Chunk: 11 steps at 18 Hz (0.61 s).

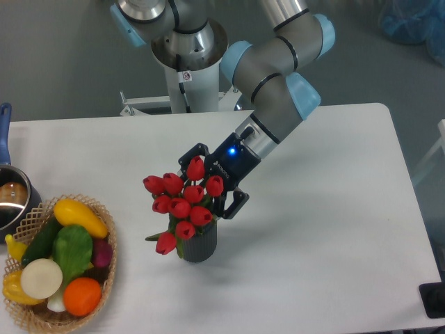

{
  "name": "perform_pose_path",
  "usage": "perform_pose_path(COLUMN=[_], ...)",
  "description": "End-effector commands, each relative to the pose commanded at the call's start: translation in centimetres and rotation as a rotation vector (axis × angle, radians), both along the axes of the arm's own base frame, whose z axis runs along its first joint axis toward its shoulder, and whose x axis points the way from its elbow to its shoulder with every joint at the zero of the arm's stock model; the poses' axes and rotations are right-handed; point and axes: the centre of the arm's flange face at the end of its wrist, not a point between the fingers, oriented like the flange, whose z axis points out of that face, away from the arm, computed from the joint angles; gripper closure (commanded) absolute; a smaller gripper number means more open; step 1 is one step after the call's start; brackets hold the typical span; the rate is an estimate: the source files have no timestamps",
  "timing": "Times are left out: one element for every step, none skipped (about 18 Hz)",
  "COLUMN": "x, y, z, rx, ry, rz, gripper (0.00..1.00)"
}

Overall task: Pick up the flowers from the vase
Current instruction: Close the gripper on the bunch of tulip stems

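Flowers fanned out, one head drooping at the vase's left

One fixed camera — high on the near side — looks steeply down across the table toward the arm's base.

You see matt red flowers that look like plastic or cloth, standing in a dark grey vase with ribbed, dull sides. The gripper looks like black matt plastic, on an arm of smooth grey metal with glossy pale blue caps. The table is smooth, matt white. The basket is rough woven wicker; the pot is shiny steel.
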Motion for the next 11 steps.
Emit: perform_pose_path(x=[-0.02, 0.15, 0.28, 0.24, 0.29, 0.27, 0.21, 0.19, 0.10, 0.10, 0.05], y=[0.01, 0.20, 0.32, 0.35, 0.34, 0.39, 0.35, 0.49, 0.54, 0.55, 0.58], z=[-0.08, -0.23, -0.33, -0.24, -0.28, -0.16, -0.12, 0.13, 0.18, 0.18, 0.16], rx=[-0.001, -0.002, -0.003, 0.000, 0.002, 0.008, 0.012, 0.019, 0.021, 0.021, 0.021], ry=[-0.001, -0.003, -0.005, -0.003, -0.006, -0.008, -0.010, -0.010, -0.007, -0.006, -0.006], rz=[0.000, -0.005, -0.008, -0.008, -0.008, -0.008, -0.006, -0.008, -0.009, -0.009, -0.009], gripper=[0.00, 0.00, 0.00, 0.00, 0.00, 0.00, 0.00, 0.03, 0.06, 0.07, 0.09])
